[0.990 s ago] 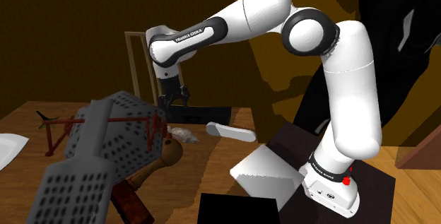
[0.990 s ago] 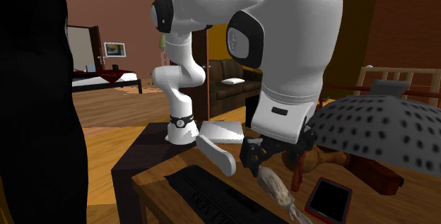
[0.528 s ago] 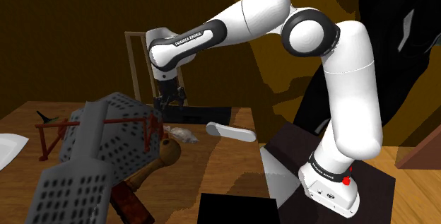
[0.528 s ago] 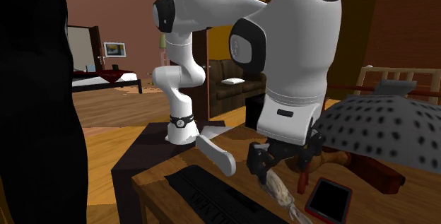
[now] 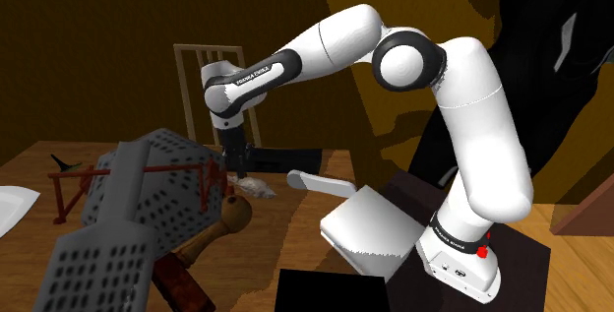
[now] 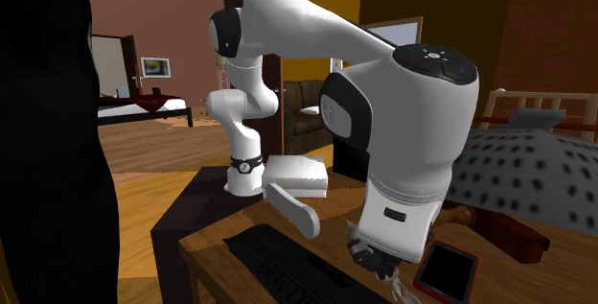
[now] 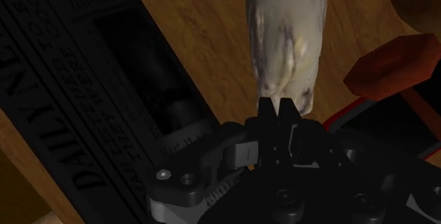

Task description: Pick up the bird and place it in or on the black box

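The claw (image 7: 276, 107) is closed, its fingers all but meeting, tips at the pale bird's (image 7: 286, 32) near end.

Gripper (image 7: 276, 109) closed at pale bird (image 7: 286, 39) — dark newspaper (image 7: 85, 81) alongside.

Pretty sure this is all happening inside somebody's house. A sofa (image 6: 304, 120) is sitting at the back, and a bed (image 6: 144, 106) and framed picture (image 6: 153, 66) are showing in the next room.
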Robot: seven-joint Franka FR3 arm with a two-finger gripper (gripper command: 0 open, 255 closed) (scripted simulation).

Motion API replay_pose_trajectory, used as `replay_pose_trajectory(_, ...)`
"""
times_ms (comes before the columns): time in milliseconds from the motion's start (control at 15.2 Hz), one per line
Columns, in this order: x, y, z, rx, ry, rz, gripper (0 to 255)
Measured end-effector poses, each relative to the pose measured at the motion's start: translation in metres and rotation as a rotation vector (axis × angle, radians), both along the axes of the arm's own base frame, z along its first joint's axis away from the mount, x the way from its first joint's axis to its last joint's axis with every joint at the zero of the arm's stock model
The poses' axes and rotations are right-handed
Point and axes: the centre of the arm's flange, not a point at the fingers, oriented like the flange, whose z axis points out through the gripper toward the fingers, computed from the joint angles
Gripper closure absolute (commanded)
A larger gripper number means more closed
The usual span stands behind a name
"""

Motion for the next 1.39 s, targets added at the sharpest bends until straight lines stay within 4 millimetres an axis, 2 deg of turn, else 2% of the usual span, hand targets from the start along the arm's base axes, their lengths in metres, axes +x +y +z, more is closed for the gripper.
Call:
replay_pose_trajectory(264, 0.004, 0.002, -0.002, 0.002, 0.005, 0.005, 255)
replay_pose_trajectory(330, -0.002, 0.0, 0.001, 0.009, -0.007, 0.002, 255)
replay_pose_trajectory(396, -0.002, 0.0, 0.001, 0.009, -0.01, 0.002, 0)
replay_pose_trajectory(462, -0.001, -0.002, 0.0, 0.007, -0.008, 0.0, 0)
replay_pose_trajectory(528, -0.011, -0.002, 0.004, 0.007, -0.031, -0.011, 0)
replay_pose_trajectory(726, -0.058, -0.005, 0.023, 0.02, -0.186, -0.069, 0)
replay_pose_trajectory(792, -0.067, -0.007, 0.025, 0.022, -0.21, -0.077, 0)
replay_pose_trajectory(1254, -0.077, -0.008, -0.007, 0.022, -0.236, -0.092, 0)
replay_pose_trajectory(1386, -0.077, -0.008, -0.01, 0.022, -0.236, -0.093, 0)
